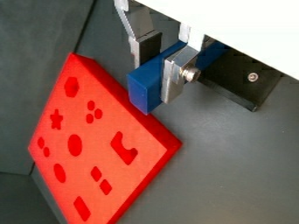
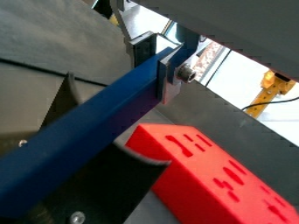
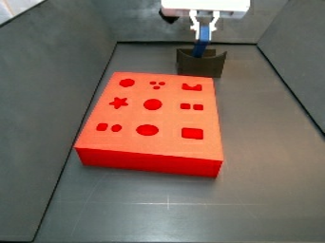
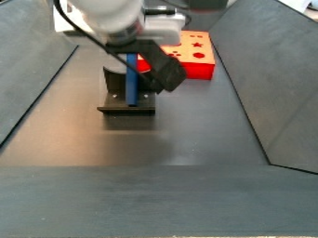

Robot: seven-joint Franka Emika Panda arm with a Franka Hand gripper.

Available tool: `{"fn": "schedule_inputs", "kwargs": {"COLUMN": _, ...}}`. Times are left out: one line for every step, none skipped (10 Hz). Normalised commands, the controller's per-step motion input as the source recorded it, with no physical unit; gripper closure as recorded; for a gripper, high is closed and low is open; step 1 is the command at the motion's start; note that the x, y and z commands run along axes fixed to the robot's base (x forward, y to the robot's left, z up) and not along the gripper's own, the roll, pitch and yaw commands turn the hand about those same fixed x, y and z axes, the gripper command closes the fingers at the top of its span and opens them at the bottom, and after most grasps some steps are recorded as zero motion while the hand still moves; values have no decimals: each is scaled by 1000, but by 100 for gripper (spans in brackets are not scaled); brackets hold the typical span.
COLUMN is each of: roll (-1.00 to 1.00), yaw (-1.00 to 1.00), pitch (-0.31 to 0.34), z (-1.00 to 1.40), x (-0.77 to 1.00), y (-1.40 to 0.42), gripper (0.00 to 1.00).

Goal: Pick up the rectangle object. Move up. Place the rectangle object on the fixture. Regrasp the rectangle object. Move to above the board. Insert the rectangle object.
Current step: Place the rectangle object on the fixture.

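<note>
The end effector (image 3: 203, 26) clamps the blue rectangle object (image 3: 200, 44) at a slant on the fixture (image 3: 200, 64), beyond the board's (image 3: 152, 123) far edge, steadying it for regrasping.

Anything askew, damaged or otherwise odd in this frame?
Nothing stands out. The pincer grips the blue rectangle object at a slant over the fixture. The red board lies flat and square on the floor, looking undamaged, with nothing spilled around it.
</note>
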Motion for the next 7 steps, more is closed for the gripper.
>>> {"fn": "schedule_inputs", "kwargs": {"roll": -54, "yaw": 42, "pitch": -89, "z": -420, "x": 69, "y": 36, "gripper": 100}}
{"fn": "schedule_inputs", "kwargs": {"roll": -61, "yaw": 50, "pitch": -73, "z": -308, "x": 62, "y": 20, "gripper": 100}}
{"fn": "schedule_inputs", "kwargs": {"roll": -55, "yaw": 48, "pitch": -60, "z": -264, "x": 57, "y": 23, "gripper": 100}}
{"fn": "schedule_inputs", "kwargs": {"roll": -38, "yaw": 38, "pitch": -50, "z": -234, "x": 49, "y": 53, "gripper": 100}}
{"fn": "schedule_inputs", "kwargs": {"roll": -35, "yaw": 34, "pitch": -45, "z": -231, "x": 46, "y": 55, "gripper": 100}}
{"fn": "schedule_inputs", "kwargs": {"roll": -34, "yaw": 33, "pitch": -43, "z": -230, "x": 45, "y": 55, "gripper": 100}}
{"fn": "schedule_inputs", "kwargs": {"roll": -33, "yaw": 32, "pitch": -42, "z": -229, "x": 44, "y": 55, "gripper": 100}}
